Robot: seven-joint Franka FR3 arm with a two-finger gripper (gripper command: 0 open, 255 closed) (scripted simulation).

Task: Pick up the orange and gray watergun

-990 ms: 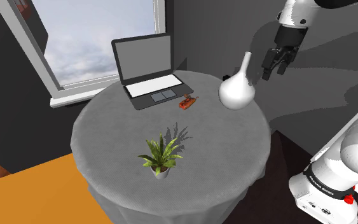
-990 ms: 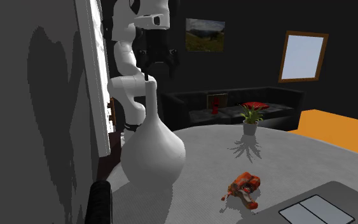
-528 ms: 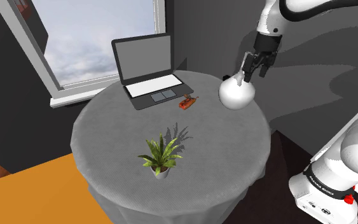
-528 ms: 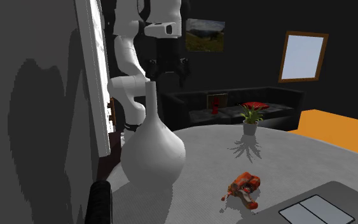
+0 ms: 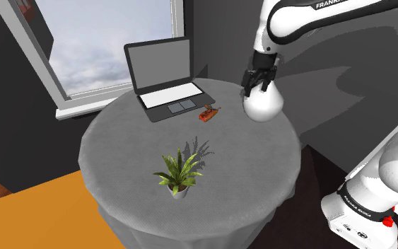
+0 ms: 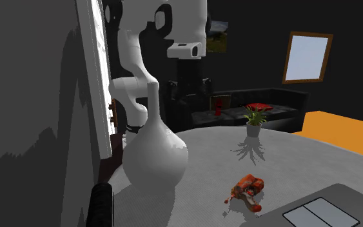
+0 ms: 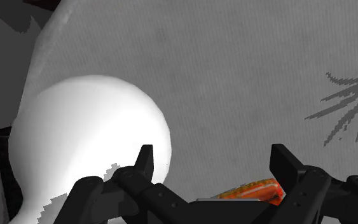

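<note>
The orange and gray watergun (image 5: 208, 113) lies on the round grey table (image 5: 133, 170), just in front of the laptop; it also lies low in the second exterior view (image 6: 247, 190). My black gripper (image 5: 257, 83) hangs open in the air above the table's far side, over the white vase (image 5: 263, 106) and to the right of the watergun in the shoulder view. In the second exterior view the gripper (image 6: 187, 90) sits high behind the vase (image 6: 154, 151). In the wrist view the fingers (image 7: 282, 164) stand apart, with a strip of the watergun (image 7: 250, 191) between them, far below.
An open laptop (image 5: 165, 81) stands at the table's far side by the window. A small potted plant (image 5: 178, 173) sits near the front. The big round vase (image 7: 88, 153) is close under the hand. The table edge drops off behind the vase.
The arm has swung to the shoulder view's left and lower, from right of the vase to above its neck, nearer the watergun. The fingers stay open; nothing on the table moved.
</note>
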